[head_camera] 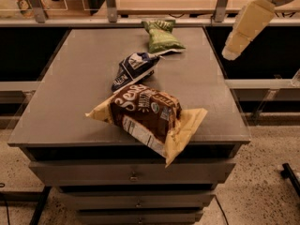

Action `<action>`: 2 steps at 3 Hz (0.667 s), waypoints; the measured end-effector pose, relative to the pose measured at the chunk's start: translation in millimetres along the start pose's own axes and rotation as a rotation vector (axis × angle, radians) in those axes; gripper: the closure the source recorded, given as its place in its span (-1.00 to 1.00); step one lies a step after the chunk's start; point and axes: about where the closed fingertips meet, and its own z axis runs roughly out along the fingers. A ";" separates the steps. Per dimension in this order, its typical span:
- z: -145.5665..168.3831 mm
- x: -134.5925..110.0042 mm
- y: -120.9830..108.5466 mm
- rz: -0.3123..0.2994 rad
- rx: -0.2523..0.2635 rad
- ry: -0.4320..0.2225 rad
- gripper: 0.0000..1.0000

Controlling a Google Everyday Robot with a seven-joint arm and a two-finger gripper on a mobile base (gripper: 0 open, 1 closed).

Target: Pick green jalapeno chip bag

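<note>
The green jalapeno chip bag point(161, 37) is a small crinkled olive-green bag. It lies at the far middle edge of the grey cabinet top point(70, 93), with its pinched striped end pointing away. My gripper point(230, 53) hangs at the end of the cream arm at the upper right. It is above the cabinet's far right corner, to the right of the green bag and apart from it. Nothing is seen in it.
A dark navy-and-white bag point(133, 69) lies just in front of the green bag. A larger brown-and-tan bag point(150, 118) lies near the front edge. Drawers point(133, 172) sit below the top. A railed counter point(140, 20) runs behind the cabinet.
</note>
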 end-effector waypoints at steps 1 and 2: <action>28.7 -26.4 -40.0 0.130 0.017 -0.034 -1.00; 28.7 -26.5 -40.0 0.130 0.017 -0.034 -1.00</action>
